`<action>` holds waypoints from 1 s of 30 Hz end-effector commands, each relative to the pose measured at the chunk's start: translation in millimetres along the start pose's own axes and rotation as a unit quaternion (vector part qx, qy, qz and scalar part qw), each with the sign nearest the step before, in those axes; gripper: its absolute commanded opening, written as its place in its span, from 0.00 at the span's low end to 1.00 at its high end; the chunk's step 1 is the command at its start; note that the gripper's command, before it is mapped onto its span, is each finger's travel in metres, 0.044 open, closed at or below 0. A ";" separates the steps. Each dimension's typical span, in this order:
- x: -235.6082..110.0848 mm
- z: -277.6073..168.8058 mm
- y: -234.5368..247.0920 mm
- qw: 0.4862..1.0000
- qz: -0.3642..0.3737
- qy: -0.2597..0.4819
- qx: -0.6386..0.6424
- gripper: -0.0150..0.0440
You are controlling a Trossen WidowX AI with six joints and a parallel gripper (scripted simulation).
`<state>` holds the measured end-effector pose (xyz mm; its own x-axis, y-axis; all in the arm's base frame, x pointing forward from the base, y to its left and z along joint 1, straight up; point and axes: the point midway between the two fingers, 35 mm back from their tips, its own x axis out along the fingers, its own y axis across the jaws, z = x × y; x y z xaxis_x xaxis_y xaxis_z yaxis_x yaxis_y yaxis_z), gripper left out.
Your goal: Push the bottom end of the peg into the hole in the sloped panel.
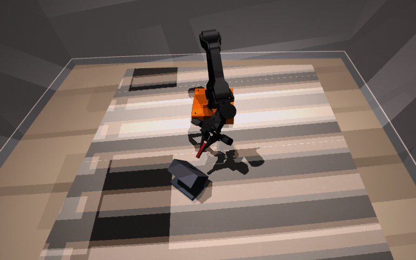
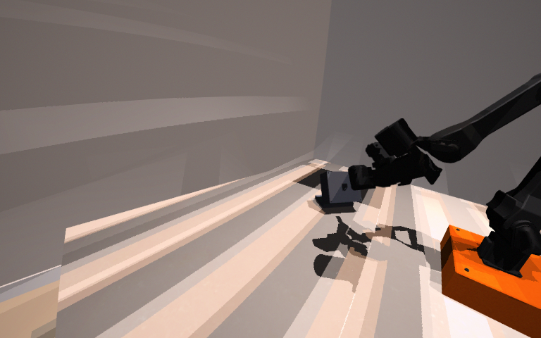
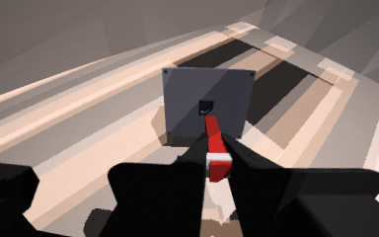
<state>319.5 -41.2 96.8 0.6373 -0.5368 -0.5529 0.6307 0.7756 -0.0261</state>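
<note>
While tool (image 3: 217, 159) grips red peg (image 3: 214, 134) | striped table (image 1: 275, 189) (beige, grey bands) | grey walls (image 2: 159, 79)

exterior: peg hidden behind fingers (image 2: 358, 177) | arm (image 2: 498, 115) cut off at right edge

A slate-grey sloped panel (image 3: 207, 94) has a dark square hole (image 3: 205, 107) in its face. Pointing at that hole is a bright red flat-sided peg (image 3: 213, 132) with a white band, between the fingers of the matte black pincer (image 3: 213, 157). The desk (image 1: 275, 189) wears beige, grey and black stripes. In front of the panel sits an orange base block (image 1: 199, 105).
</note>
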 end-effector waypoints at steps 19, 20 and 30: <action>16.7 -0.9 1.2 1.000 0.007 -0.022 0.020 0.25; 17.4 -1.0 1.2 0.999 0.007 -0.023 0.021 0.25; 26.6 -0.3 1.3 0.999 0.007 -0.025 0.023 0.25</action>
<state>334.6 -52.3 84.0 0.6663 -0.5434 -0.5107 0.6414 0.7669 0.0209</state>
